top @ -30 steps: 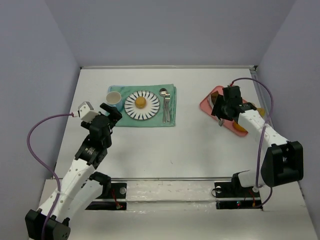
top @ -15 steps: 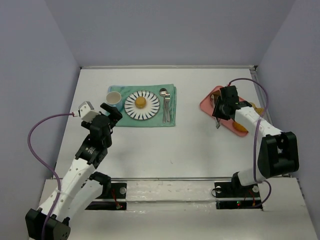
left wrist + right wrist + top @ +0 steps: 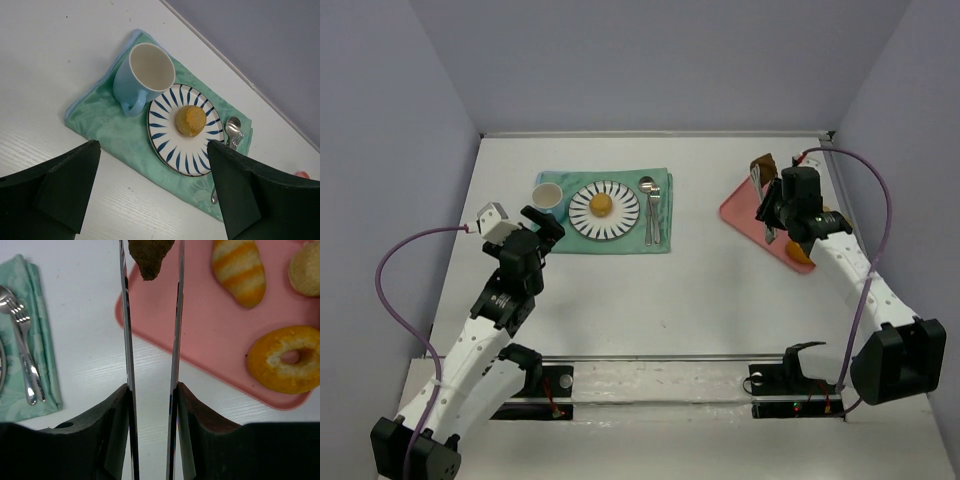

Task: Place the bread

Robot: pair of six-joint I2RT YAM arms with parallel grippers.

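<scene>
Brown bread (image 3: pixel 150 256) in right gripper's tongs, top cropped

The left arm (image 3: pixel 470 345) and right arm (image 3: pixel 850 263) are white with black joints, trailing seemingly rubbery purple cables (image 3: pixel 378 278).

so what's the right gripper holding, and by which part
A dark bread piece, pinched across its sides between the arms of metal tongs held by the right gripper, its pointed end sticking free.
</scene>
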